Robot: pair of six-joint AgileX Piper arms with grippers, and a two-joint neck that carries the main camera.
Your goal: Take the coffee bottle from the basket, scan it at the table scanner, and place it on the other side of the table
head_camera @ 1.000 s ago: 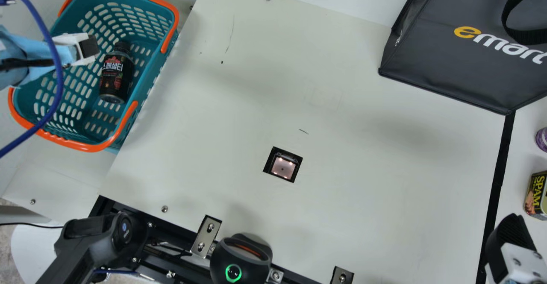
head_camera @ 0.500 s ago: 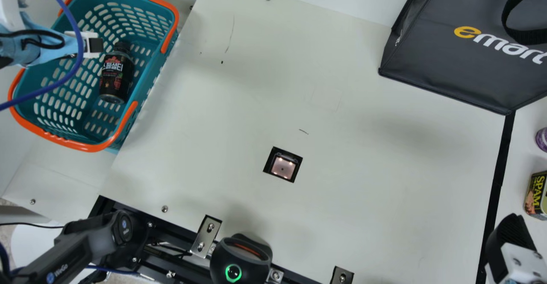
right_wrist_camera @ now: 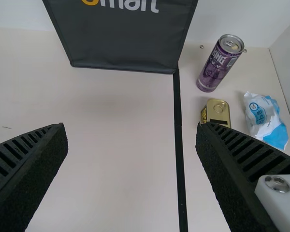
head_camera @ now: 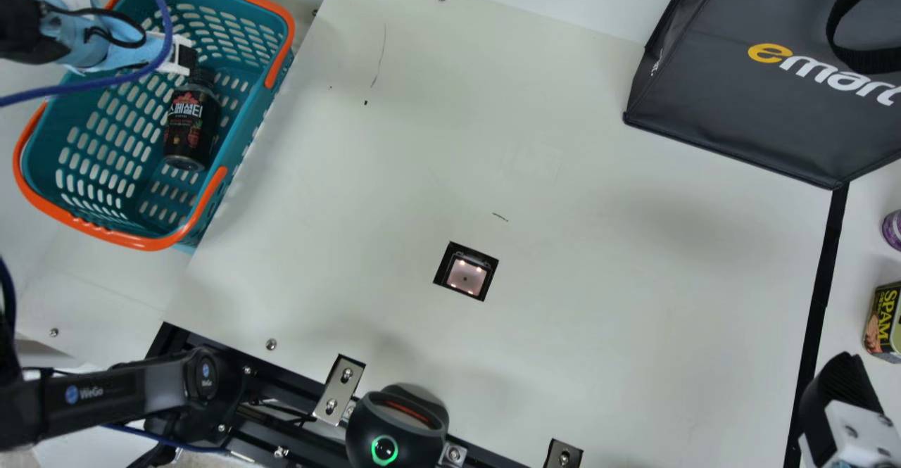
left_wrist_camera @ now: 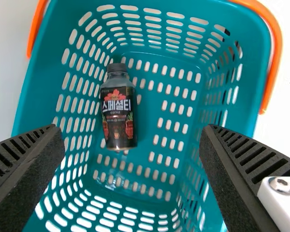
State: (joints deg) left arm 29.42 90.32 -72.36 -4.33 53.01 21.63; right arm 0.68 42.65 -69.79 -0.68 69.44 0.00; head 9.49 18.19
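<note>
My left gripper [head_camera: 184, 58] is over the basket [head_camera: 151, 244], its two fingers [left_wrist_camera: 26, 169] spread wide with nothing between my pads. The coffee bottle [head_camera: 191, 123] lies inside the basket, beyond my fingertips and nearer one finger than the other, untouched. In the main view my tip shows right by its cap, though how far above it I hang is hard to judge from there. Compared with half a second ago, I've moved farther in over the basket, towards the cap end; the bottle hasn't shifted. My right gripper [head_camera: 845, 390] stands wide apart and empty, in the same spot over the table [head_camera: 598, 299].
</note>
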